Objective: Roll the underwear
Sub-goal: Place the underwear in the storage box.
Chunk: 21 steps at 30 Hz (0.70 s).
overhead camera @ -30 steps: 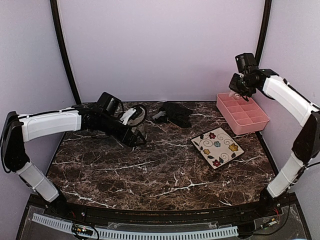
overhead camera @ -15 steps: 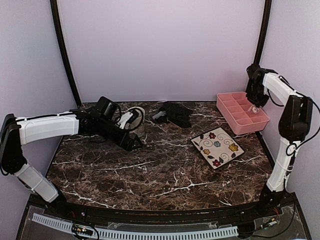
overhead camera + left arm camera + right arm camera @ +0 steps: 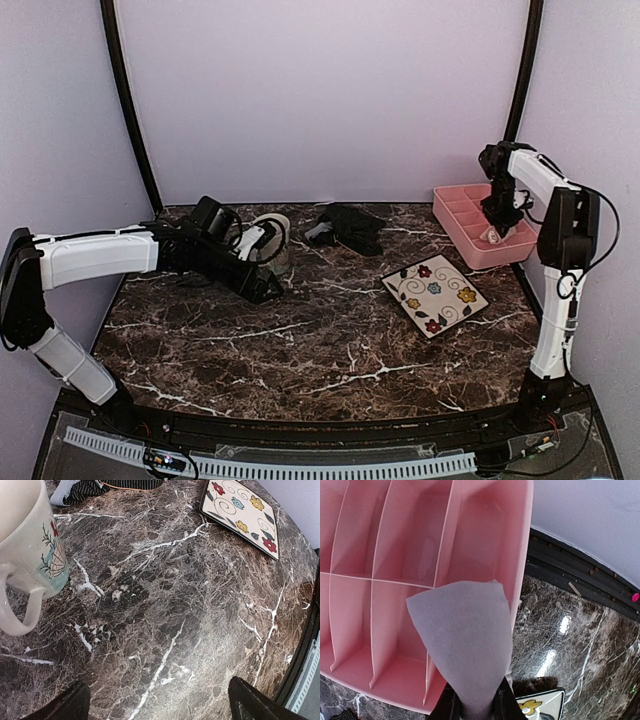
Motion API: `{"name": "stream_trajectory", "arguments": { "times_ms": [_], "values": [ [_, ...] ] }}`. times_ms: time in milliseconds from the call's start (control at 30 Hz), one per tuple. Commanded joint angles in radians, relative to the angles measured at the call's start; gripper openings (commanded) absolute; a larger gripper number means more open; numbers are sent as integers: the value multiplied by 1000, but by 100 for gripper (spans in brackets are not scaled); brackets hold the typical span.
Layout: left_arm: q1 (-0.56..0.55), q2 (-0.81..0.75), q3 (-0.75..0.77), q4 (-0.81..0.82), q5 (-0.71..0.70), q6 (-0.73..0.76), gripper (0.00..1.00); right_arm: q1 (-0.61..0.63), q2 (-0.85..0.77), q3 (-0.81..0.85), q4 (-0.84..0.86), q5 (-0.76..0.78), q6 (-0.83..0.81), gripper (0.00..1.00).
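While the pale garment hangs over the pink tray, the black garment lies unrolled at the far edge of the table.
The right gripper has its fingers pressed together on the lower end of the pale cloth. It holds the cloth above the compartments beside the tray's side wall, probably so that it can be lowered into one cell. Whether the cloth is properly rolled cannot be told. The black garment sits loose between the mug and the tray, well apart from both grippers. The left gripper is spread wide and empty, low over bare marble just beside the mug, which would suit a reach toward the black garment. The flowered plate lies apart and unused.
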State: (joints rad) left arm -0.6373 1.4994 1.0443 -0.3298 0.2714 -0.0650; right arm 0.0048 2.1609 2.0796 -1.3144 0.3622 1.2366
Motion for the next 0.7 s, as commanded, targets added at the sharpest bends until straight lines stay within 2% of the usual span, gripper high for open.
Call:
{"name": "stream_trajectory", "arguments": {
  "times_ms": [0, 200, 667],
  "values": [
    [5, -20, -14, 10, -18, 15, 99, 3, 20, 1, -15, -31, 86, 0],
    [5, -19, -16, 11, -26, 16, 99, 6, 81, 39, 3, -39, 75, 0],
    [5, -6, -12, 6, -24, 12, 99, 7, 156, 3, 93, -93, 101, 0]
  ]
}}
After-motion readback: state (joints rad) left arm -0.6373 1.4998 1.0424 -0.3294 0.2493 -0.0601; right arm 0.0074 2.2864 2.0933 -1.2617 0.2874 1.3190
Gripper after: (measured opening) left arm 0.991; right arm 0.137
